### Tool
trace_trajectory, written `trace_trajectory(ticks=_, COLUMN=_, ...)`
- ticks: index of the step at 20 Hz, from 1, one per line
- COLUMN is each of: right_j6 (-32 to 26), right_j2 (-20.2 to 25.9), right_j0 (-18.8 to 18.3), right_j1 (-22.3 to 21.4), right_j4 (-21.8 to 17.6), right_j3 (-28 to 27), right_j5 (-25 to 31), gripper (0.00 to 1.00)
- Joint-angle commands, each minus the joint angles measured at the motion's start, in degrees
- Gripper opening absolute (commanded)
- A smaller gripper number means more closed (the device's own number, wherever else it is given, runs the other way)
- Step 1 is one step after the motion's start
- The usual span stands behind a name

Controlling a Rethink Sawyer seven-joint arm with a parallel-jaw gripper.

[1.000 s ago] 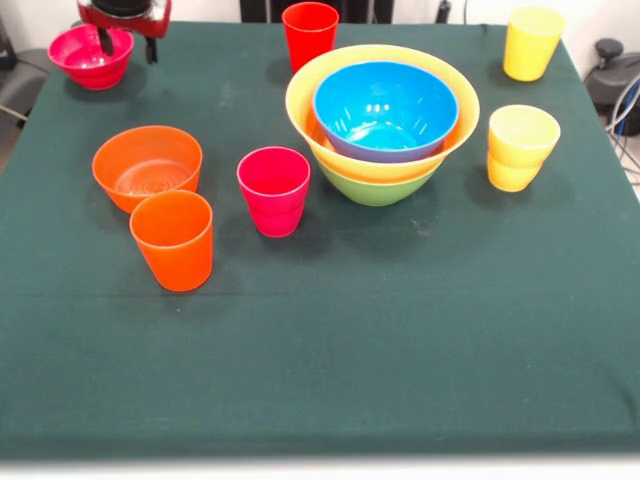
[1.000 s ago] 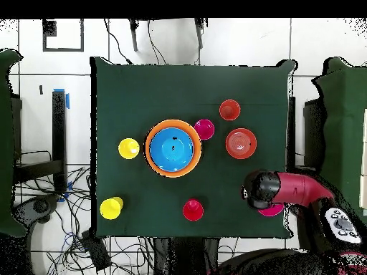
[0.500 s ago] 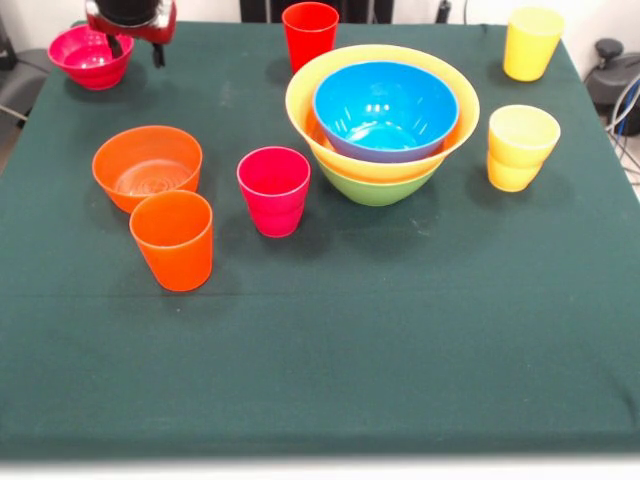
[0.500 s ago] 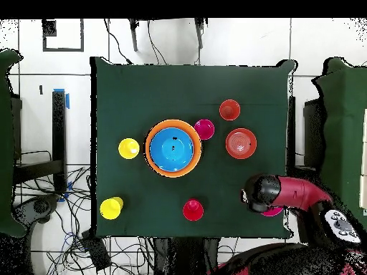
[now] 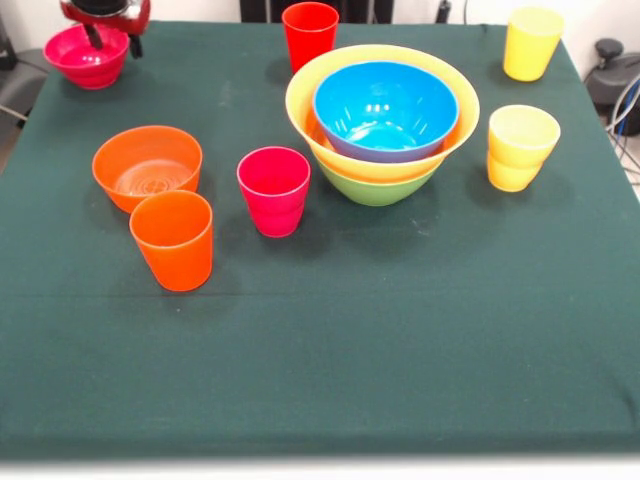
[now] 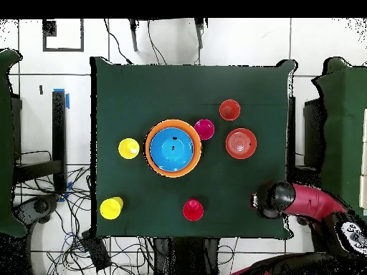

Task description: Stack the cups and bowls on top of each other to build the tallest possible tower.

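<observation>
We see the red-and-black gripper (image 5: 110, 38) hovering over the small magenta-pink plastic bowl (image 5: 88, 58) at the table's corner; it is wide open. The tower (image 5: 382, 125), a blue bowl in a wide yellow bowl on a green bowl, stands mid-table, with the red plastic cup (image 5: 309, 33) just behind it and the magenta-pink cup (image 5: 274, 190) beside it.

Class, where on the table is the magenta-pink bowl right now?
In the front view, the magenta-pink bowl sits at the far left corner of the table, directly under the gripper, beyond the orange bowl.
</observation>
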Motion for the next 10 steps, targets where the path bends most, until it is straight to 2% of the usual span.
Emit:
trace_trajectory(ticks=1, right_j6=3.3, right_j2=3.4, right_j0=1.4, right_j1=1.2, right_j4=0.0, right_j3=-1.0, right_j5=-5.9, gripper=1.00)
trace_trajectory(ticks=5, right_j6=4.4, right_j2=3.2, right_j0=2.4, right_j1=3.0, right_j4=-0.3, right_j3=-2.3, right_j5=-6.8, gripper=1.00)
trace_trajectory(ticks=10, right_j6=4.4, right_j2=2.7, right_j0=3.0, right_j1=3.1, right_j4=-0.3, right_j3=-2.6, right_j5=-6.6, gripper=1.00)
